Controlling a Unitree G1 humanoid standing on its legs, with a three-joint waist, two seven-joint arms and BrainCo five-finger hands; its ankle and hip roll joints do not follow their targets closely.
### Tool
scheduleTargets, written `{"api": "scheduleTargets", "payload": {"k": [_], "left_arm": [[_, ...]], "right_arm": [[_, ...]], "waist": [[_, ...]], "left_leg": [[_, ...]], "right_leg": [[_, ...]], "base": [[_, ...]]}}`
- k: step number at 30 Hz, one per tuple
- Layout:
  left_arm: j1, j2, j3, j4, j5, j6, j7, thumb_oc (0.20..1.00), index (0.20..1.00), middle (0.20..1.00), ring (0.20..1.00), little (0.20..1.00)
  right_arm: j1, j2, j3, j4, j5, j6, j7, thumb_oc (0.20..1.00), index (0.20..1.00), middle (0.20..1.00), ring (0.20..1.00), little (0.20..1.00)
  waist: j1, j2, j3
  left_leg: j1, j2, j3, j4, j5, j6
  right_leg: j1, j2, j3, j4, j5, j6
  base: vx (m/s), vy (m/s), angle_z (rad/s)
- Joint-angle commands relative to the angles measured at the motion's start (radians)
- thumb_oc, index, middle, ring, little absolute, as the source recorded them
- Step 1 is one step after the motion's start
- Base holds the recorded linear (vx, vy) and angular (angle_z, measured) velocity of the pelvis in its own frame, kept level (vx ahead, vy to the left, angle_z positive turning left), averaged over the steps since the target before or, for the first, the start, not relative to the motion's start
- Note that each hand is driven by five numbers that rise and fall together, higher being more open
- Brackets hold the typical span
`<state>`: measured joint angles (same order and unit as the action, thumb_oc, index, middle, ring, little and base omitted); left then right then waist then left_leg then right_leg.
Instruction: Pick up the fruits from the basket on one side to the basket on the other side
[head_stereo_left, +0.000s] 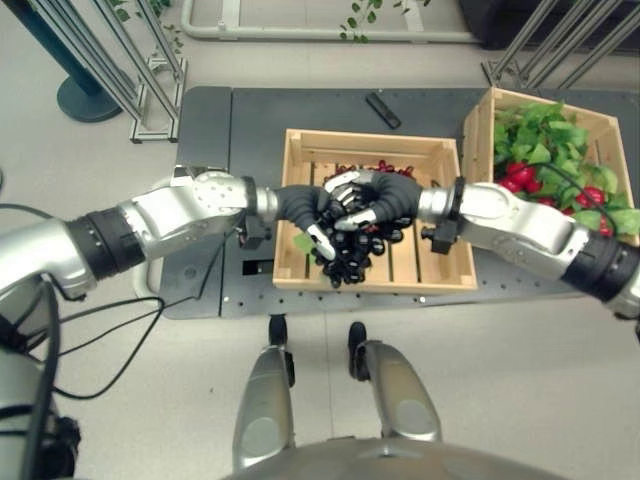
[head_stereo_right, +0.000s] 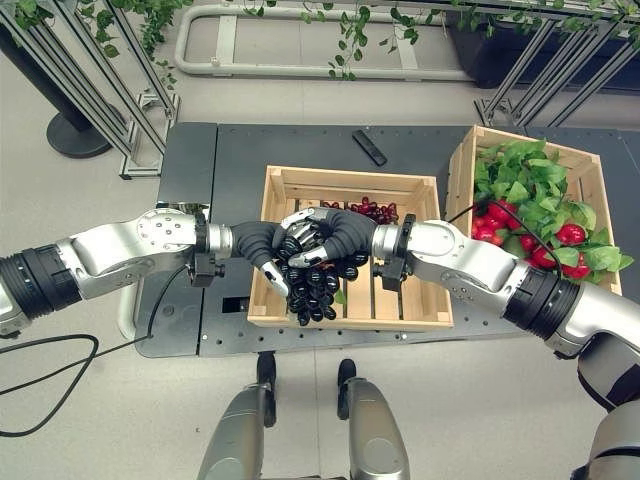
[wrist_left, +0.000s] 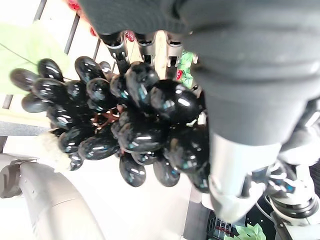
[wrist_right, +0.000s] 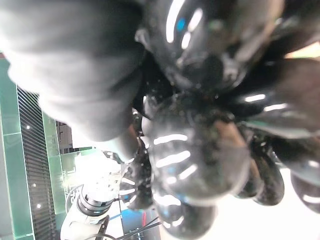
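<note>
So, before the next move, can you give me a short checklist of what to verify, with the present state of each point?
1. Black grape bunch is off the crate floor: ok, it hangs under the two hands.
2. Right hand fingers curled on the bunch: ok.
3. Left hand also on the bunch: ok, its fingers reach the grapes.
4. Firm enough hold for one hand alone: cannot tell.
5. Middle crate holds more fruit: ok, red grapes lie at its far side.
6. Crate on the robot's right has free room: cannot tell; leaves and red fruit cover it.
</note>
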<state>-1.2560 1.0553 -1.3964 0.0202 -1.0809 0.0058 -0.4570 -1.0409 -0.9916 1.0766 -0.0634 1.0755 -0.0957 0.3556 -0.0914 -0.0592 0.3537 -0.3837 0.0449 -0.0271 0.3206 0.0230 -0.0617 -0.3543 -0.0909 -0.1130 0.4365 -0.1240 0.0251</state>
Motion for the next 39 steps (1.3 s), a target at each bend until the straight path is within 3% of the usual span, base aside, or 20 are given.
{"api": "scheduleTargets", "payload": {"k": [1,9,18,27,36,39], "left_arm": [[-0.031,-0.149,-0.004,-0.112,-0.011,-0.069,-0.06,1.0,1.0,1.0,1.0,1.0],[-0.028,-0.133,-0.004,-0.099,-0.021,-0.072,-0.07,1.0,1.0,1.0,1.0,1.0],[-0.03,-0.148,-0.004,-0.098,-0.036,-0.068,-0.075,1.0,1.0,1.0,1.0,1.0],[-0.021,-0.145,-0.004,-0.096,-0.046,-0.078,-0.056,1.0,1.0,1.0,1.0,1.0],[0.085,-0.142,0.082,-0.094,-0.082,-0.077,-0.03,1.0,1.0,1.0,1.0,1.0],[0.19,-0.154,0.137,-0.092,-0.129,-0.05,-0.023,1.0,1.0,1.0,1.0,1.0]], "right_arm": [[-0.224,0.109,-0.123,-0.043,0.028,-0.144,-0.023,0.2,0.2,0.2,0.2,0.2],[-0.287,0.093,-0.144,0.038,0.044,-0.164,-0.039,0.2,0.2,0.2,0.2,0.2],[-0.364,0.158,-0.15,0.223,0.07,-0.166,-0.068,0.2,0.2,0.2,0.2,0.2],[-0.317,0.166,-0.199,0.245,0.07,-0.162,-0.077,0.2,0.2,0.2,0.2,0.2],[-0.242,0.171,-0.241,0.241,0.074,-0.156,-0.079,0.2,0.2,0.2,0.2,0.2],[-0.216,0.167,-0.251,0.223,0.075,-0.154,-0.08,0.2,0.2,0.2,0.2,0.2]], "waist": [[0.012,-0.03,-0.003],[0.018,-0.041,-0.014],[0.024,-0.04,-0.03],[0.036,-0.053,-0.032],[0.041,-0.053,-0.028],[0.044,-0.055,-0.024]], "left_leg": [[0.001,0.027,-0.031,0.042,-0.052,-0.021],[0.008,0.026,-0.032,0.039,-0.054,-0.023],[0.018,0.029,-0.034,0.037,-0.055,-0.026],[0.017,0.029,-0.038,0.034,-0.053,-0.028],[0.011,0.029,-0.035,0.033,-0.052,-0.025],[0.008,0.03,-0.035,0.035,-0.053,-0.024]], "right_leg": [[0.029,-0.064,0.029,-0.101,0.092,0.119],[0.036,-0.061,0.029,-0.103,0.094,0.119],[0.045,-0.059,0.028,-0.104,0.091,0.117],[0.048,-0.057,0.023,-0.106,0.088,0.115],[0.044,-0.058,0.02,-0.105,0.086,0.113],[0.041,-0.061,0.018,-0.103,0.085,0.113]], "base": [[0.0,0.0,0.0],[0.0,0.0,0.0],[0.0,0.0,0.0],[0.0,0.0,0.0],[0.0,0.0,0.0],[0.0,0.0,0.0]]}}
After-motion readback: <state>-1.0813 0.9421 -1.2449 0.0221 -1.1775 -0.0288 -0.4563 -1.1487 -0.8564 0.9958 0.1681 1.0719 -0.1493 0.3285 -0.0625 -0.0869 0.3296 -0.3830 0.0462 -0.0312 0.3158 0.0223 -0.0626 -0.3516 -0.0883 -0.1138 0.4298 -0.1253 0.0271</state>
